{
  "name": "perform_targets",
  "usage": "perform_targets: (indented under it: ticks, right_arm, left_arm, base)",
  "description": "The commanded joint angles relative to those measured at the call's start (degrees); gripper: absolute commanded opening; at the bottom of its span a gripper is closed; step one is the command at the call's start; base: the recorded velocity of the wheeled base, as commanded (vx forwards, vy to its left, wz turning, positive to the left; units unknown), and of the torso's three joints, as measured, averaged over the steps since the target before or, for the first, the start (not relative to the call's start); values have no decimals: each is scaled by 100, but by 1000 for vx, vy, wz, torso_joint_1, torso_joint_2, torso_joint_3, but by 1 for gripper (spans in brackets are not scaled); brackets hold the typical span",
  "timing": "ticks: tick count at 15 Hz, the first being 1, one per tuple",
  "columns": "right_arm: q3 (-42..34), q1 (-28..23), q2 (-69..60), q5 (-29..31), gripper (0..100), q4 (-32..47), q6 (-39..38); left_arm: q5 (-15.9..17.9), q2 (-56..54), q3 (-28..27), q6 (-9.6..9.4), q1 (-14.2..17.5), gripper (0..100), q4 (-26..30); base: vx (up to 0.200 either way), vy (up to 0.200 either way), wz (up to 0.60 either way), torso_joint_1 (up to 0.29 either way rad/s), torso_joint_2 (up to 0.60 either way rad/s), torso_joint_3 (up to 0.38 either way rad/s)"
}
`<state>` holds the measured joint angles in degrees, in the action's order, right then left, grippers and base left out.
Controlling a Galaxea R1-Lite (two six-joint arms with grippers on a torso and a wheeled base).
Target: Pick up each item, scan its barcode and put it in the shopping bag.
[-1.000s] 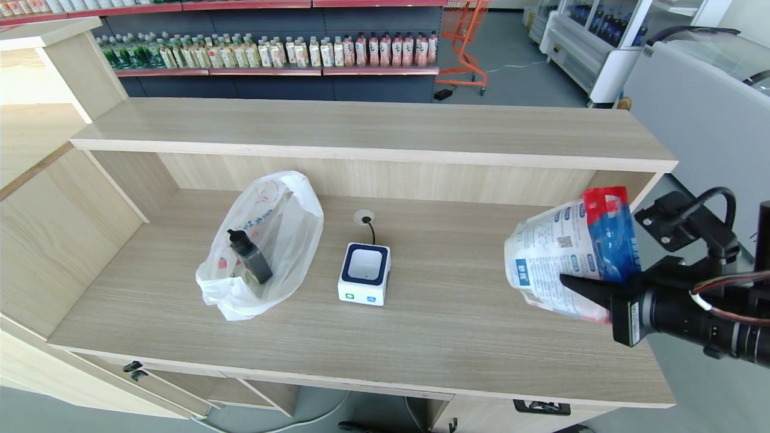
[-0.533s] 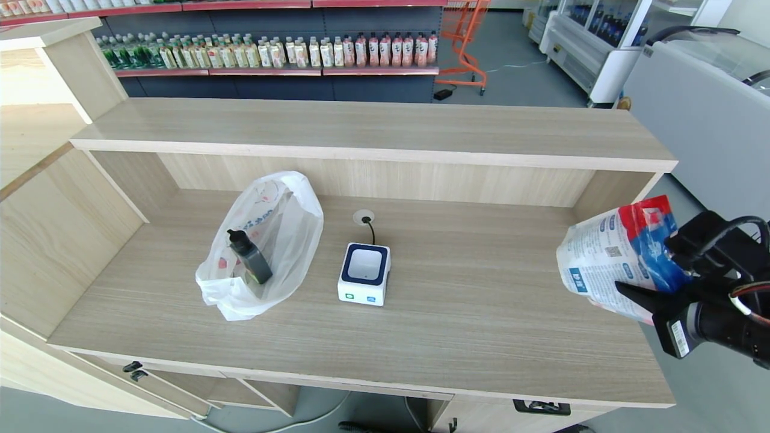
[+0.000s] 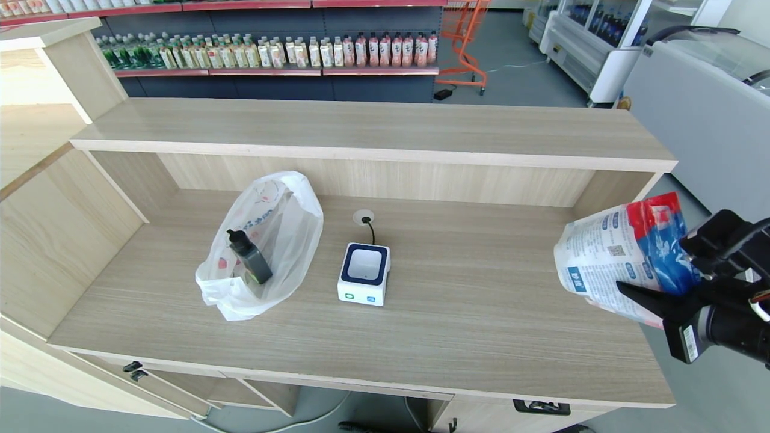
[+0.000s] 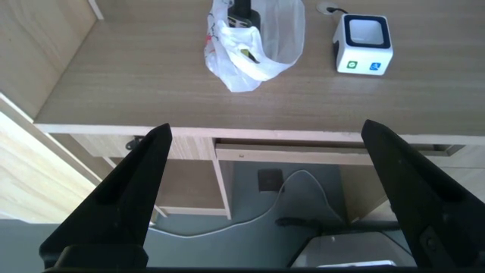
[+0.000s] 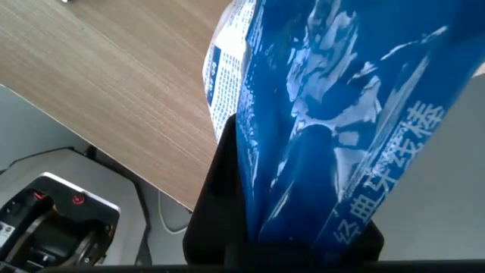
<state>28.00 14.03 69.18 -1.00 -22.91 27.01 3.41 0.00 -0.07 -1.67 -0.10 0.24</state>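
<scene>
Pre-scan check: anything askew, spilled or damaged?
Nothing spilled or damaged. The dark bottle leans tilted in the slumped shopping bag. The right gripper holds the packet at the right edge of the counter, apart from the scanner.

Right gripper (image 3: 656,276) clamping pouch (image 3: 607,252), left gripper (image 4: 265,140) spread wide

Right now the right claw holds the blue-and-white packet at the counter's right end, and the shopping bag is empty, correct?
Not empty: the head view shows a dark bottle in the shopping bag. The right claw does hold the packet there.
</scene>
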Motion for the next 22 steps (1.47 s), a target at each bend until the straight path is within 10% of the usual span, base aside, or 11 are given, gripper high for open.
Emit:
perform_targets:
  ticks: [1,22]
  right_arm:
    - [-40,3,-107,-14,0,-3,6]
    - [-76,-14,-10,-216,0,5,-249]
  left_arm:
    - [1,9,-1,0,1,100,2]
    - [1,9,-1,-9,1,100,2]
  base:
    - [0,200,0,2,2,2]
    - [0,162,0,1,1,1]
